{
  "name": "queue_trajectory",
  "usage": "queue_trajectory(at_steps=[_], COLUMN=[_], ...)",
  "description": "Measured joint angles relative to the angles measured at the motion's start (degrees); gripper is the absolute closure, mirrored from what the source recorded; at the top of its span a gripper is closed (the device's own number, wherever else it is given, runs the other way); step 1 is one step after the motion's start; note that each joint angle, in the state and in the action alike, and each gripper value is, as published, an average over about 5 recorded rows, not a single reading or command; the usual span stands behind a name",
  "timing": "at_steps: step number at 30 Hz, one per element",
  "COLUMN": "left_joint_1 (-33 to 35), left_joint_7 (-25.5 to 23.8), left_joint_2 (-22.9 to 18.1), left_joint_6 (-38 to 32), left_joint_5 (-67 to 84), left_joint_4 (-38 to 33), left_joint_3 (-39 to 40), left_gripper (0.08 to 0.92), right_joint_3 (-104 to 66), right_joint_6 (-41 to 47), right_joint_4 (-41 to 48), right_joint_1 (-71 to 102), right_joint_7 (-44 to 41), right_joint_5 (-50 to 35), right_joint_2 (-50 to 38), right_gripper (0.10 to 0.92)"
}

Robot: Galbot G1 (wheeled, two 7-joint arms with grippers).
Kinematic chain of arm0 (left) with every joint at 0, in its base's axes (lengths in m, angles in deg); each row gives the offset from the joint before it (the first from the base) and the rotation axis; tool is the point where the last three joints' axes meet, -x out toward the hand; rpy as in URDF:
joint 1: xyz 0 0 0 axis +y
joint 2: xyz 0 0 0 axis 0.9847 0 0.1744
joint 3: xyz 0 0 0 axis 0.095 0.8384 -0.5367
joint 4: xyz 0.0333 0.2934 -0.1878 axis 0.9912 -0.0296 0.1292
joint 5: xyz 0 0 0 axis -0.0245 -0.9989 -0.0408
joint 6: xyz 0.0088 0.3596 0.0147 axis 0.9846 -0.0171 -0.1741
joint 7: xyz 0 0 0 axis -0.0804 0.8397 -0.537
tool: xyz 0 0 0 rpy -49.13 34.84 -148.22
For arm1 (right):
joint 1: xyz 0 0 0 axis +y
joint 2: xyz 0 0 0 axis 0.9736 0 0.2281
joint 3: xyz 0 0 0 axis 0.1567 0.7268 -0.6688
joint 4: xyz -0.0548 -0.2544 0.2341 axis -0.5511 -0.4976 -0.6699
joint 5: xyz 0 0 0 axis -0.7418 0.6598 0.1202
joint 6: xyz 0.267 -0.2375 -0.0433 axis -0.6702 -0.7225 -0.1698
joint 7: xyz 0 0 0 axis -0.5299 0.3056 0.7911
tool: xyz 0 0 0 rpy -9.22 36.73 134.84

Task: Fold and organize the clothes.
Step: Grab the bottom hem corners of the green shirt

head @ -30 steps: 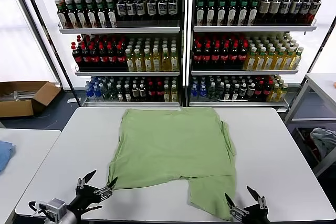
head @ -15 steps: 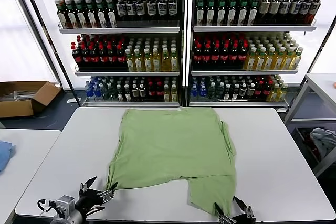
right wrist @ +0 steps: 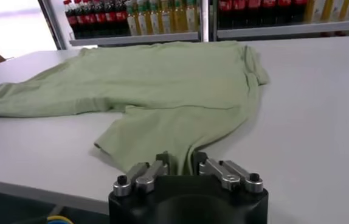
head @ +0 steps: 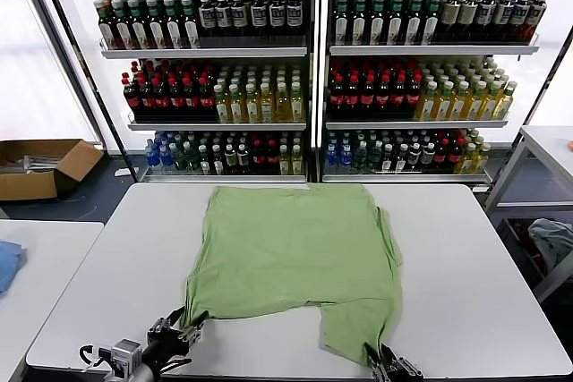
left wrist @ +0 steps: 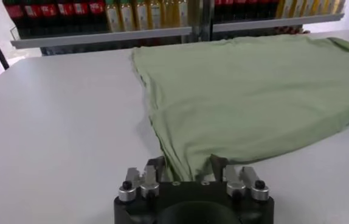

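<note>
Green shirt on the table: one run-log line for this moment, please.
item: light green soft fabric shirt spread flat on white table | left claw closing on near corner | right claw shut on near hem | fold not started

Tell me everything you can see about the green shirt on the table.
The shirt is light green, of soft thin fabric, lying flat on the white table, plain side up. Its near edge is uneven, with one flap reaching toward the table's front. The left gripper has its fingers around the near left corner; the right gripper is shut on the near right flap.
</note>
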Motion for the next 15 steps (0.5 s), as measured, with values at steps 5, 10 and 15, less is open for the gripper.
queue_trajectory(at_steps=[5,10,15], left_joint_1=[0.0,0.4,1.4], left_joint_7=[0.4,0.8,1.2], left_joint_2=[-0.1,-0.2,-0.9], left_joint_6=[-0.3,-0.8,-1.1], left_joint_5=[0.2,0.6,1.3], left_joint_4=[0.0,-0.4,-1.4], left_joint_3=[0.2,0.3,-0.2], left_gripper=[0.705,0.848,0.909], right_joint_3=[-0.4,-1.5,-3.4], right_joint_6=[-1.4,-3.4,-5.8], right_joint_4=[-0.1,-1.0,-2.9], right_joint_1=[0.6,2.0,4.7], right_joint_7=[-1.0,-2.2,-3.6], right_joint_5=[0.0,0.2,0.2], right_joint_2=[0.0,0.5,1.8], right_gripper=[0.916,0.915,0.915])
